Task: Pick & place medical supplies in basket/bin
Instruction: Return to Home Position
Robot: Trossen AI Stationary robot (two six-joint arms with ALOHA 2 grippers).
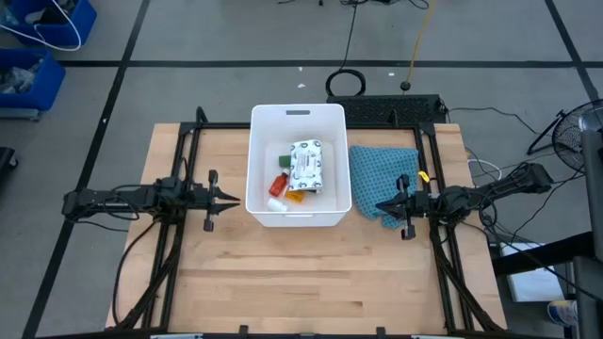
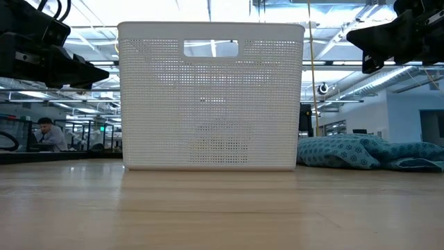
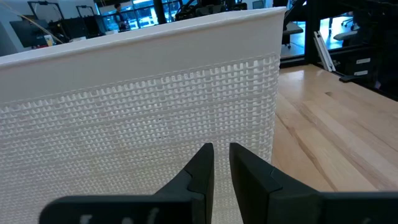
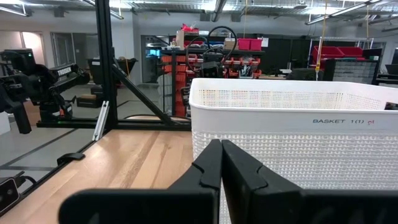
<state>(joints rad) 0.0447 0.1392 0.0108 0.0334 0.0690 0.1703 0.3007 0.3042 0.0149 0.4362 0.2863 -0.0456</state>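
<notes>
The bin (image 1: 283,109) stands in the middle of the table (image 1: 301,282), and the supplies lie inside it: a white printed packet (image 1: 308,165) on top, a red bottle (image 1: 280,185) beside it, an orange vial (image 1: 297,196) at the packet's lower edge, and what may be a green piece near the packet's far corner, though that part is too small to be sure of. The bin lies straight ahead of both sets of fingers, between them. The left gripper (image 1: 236,199) points at one long wall from just short of it. Its fingers (image 3: 202,168) are drawn nearly together with only a thin slit between, pinching nothing. The right gripper (image 1: 380,204) faces the opposite wall from a little farther back, with its fingers (image 4: 208,168) pressed together and empty. Under and behind its tips lies a teal cloth (image 1: 382,169), bunched against the bin's side. Both arms hang level above the table, clear of the bin's rim in the low view. No supply shows outside the bin, so the placing looks done and both arms are already at rest. That calls for keeping each arm still where it is, the right one already well clear of the cloth.
</notes>
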